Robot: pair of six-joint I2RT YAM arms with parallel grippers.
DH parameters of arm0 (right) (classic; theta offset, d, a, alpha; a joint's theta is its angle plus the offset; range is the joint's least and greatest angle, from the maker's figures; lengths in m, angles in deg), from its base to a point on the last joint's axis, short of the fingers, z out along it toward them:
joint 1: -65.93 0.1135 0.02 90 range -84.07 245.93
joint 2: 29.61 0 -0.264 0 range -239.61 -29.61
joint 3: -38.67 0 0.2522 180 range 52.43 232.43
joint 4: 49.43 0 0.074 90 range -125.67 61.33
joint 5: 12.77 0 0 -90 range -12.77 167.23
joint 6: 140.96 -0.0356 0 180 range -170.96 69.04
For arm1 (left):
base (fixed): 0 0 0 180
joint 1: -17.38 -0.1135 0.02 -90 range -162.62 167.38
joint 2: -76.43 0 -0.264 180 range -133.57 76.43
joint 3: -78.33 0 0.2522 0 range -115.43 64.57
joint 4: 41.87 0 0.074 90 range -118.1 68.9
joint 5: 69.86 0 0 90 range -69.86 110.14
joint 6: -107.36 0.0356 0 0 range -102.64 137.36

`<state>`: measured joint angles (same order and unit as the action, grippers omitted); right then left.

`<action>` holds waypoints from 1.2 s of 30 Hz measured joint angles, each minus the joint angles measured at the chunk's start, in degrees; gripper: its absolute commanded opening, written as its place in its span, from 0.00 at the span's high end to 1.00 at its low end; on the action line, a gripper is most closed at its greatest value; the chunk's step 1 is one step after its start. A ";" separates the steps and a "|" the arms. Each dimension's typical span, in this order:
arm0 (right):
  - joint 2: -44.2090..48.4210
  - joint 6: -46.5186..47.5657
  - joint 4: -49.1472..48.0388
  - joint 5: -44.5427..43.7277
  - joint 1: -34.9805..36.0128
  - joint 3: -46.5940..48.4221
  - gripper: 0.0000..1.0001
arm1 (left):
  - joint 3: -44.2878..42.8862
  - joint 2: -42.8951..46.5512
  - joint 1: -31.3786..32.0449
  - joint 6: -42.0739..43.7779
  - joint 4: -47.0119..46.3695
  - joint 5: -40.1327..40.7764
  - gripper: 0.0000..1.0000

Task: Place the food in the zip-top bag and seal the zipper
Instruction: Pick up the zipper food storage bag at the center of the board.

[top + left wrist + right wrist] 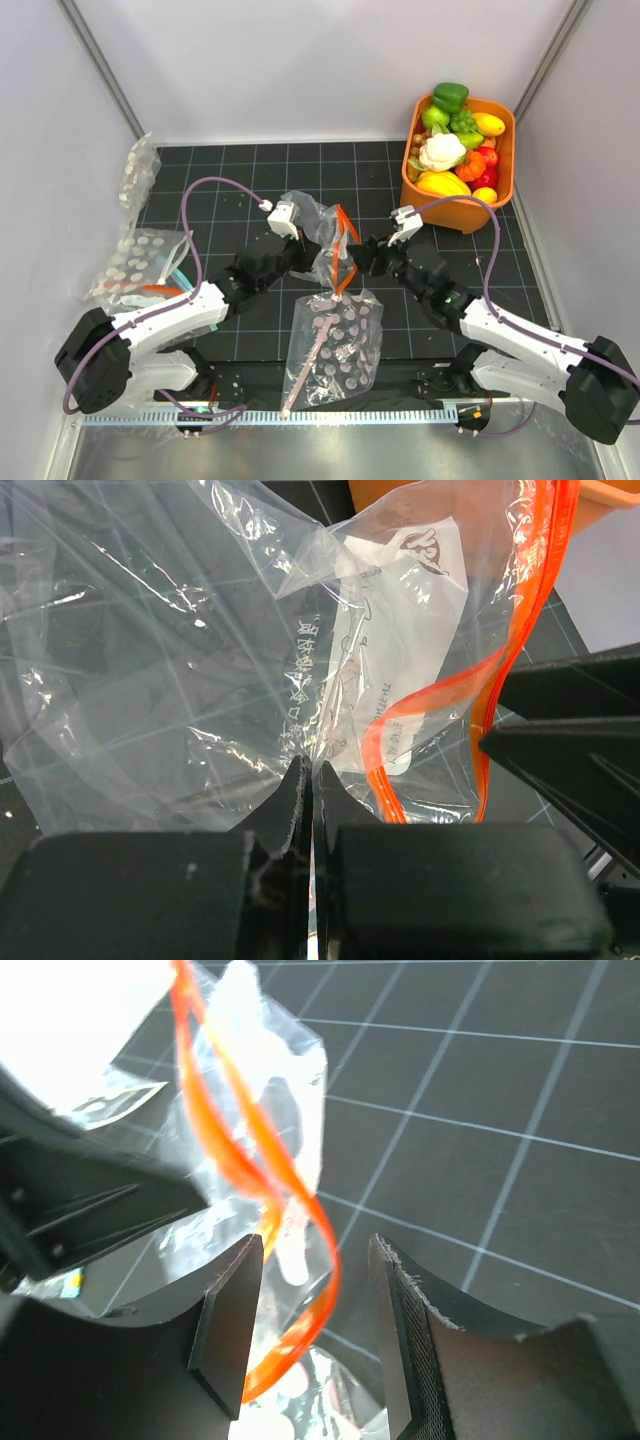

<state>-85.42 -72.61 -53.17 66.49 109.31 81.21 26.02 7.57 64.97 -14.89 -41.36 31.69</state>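
Note:
The zip-top bag (pixel 318 222) hangs crumpled above the mat's middle, its clear plastic (pixel 180 680) pinched in my left gripper (pixel 303 246) (pixel 312 767), which is shut on it. The orange-red zipper (pixel 346 232) (pixel 430 695) (pixel 300 1200) curls down along the bag's mouth. My right gripper (pixel 357 250) (pixel 317 1252) stands open beside the bag, with a loop of the zipper passing between its fingers and not pinched. The food lies in an orange basket at the back right: white cauliflower (pixel 441 152), green bell pepper (pixel 450 95), orange round piece (pixel 470 165).
The orange basket (pixel 506 150) holds several other toy fruits. A pink-dotted bag (pixel 335 345) lies flat at the front centre, just under the held bag. White-dotted bags (pixel 140 260) and another clear bag (pixel 138 170) lie at the left. White walls close in both sides.

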 measured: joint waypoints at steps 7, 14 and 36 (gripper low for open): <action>-0.39 -0.22 -3.56 4.87 0.00 -2.36 0.52 | -0.02 0.15 0.00 -0.02 0.98 0.85 1.00; -3.87 -0.92 -3.82 5.18 0.00 -2.27 0.93 | 0.00 3.04 0.00 -0.02 0.87 1.55 1.00; -7.93 -2.54 0.79 3.78 0.09 2.56 0.99 | -7.19 -0.24 15.58 14.34 7.56 12.26 0.26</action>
<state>-93.36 -75.14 -52.38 70.27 109.40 83.76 18.83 7.33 80.56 -0.55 -33.80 43.95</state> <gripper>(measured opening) 0.042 0.745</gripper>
